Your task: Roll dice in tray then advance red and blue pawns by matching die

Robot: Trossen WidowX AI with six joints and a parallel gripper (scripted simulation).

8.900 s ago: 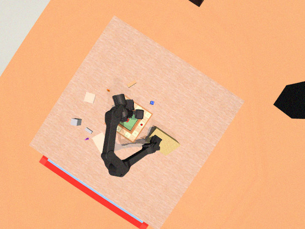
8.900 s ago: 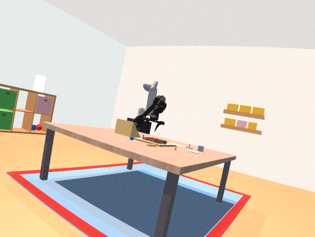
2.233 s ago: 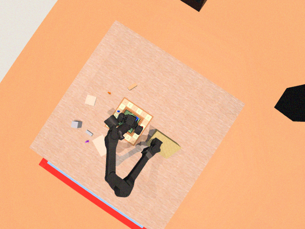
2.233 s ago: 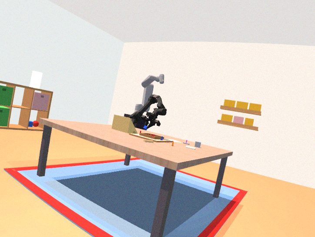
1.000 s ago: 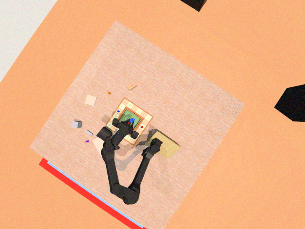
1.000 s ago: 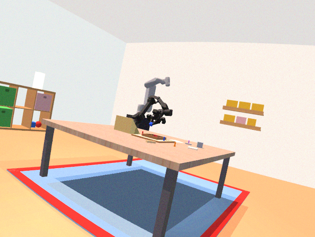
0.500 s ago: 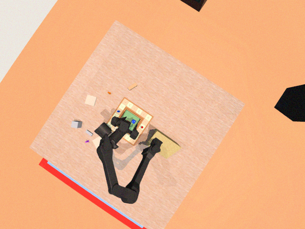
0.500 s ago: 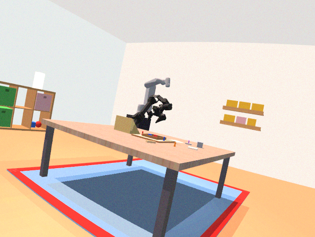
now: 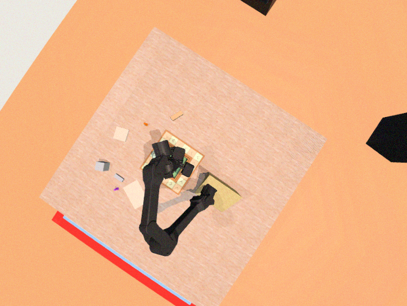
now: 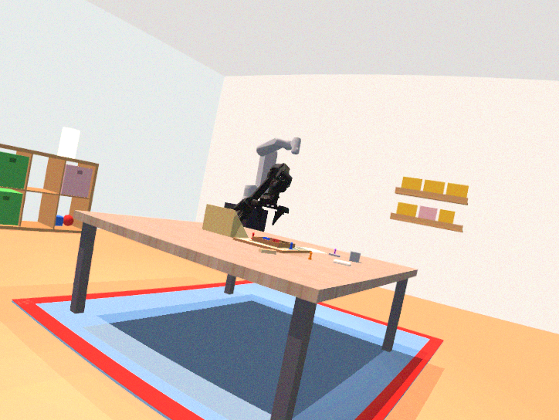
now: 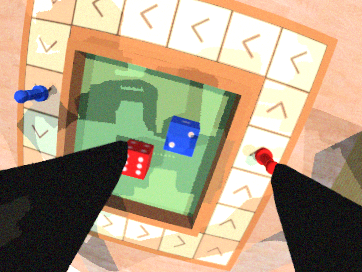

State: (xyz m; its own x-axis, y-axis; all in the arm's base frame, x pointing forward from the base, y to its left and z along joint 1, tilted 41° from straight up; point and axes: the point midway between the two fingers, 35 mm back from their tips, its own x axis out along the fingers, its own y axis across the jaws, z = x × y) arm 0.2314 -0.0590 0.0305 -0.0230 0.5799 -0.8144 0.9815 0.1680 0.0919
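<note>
My gripper [image 9: 183, 161] [image 11: 200, 160] is open and empty above the board [image 9: 199, 156] [image 11: 215, 45]. The blue die [image 11: 182, 136] lies in the green-floored tray [image 11: 150, 55], its large face showing two pips. The red die [image 11: 138, 162] lies near it, partly behind the left finger; its large face shows several pips. The red pawn [image 11: 264, 157] [image 10: 253, 235] stands on the right column, its top beside the right fingertip in the wrist view; contact cannot be told. The blue pawn [image 11: 32, 94] [image 10: 291, 245] stands on the left column, where the arrows point the opposite way.
A khaki block [image 9: 225, 194] [image 10: 218, 218] stands right of the board. An orange pawn [image 9: 145, 124] [image 10: 310, 255], a tan stick [image 9: 176, 115], a purple pawn [image 9: 116, 189], a grey box [image 9: 100, 166], a grey bar [image 9: 118, 177] and two cream pieces [image 9: 121, 134] [image 9: 133, 194] lie around it.
</note>
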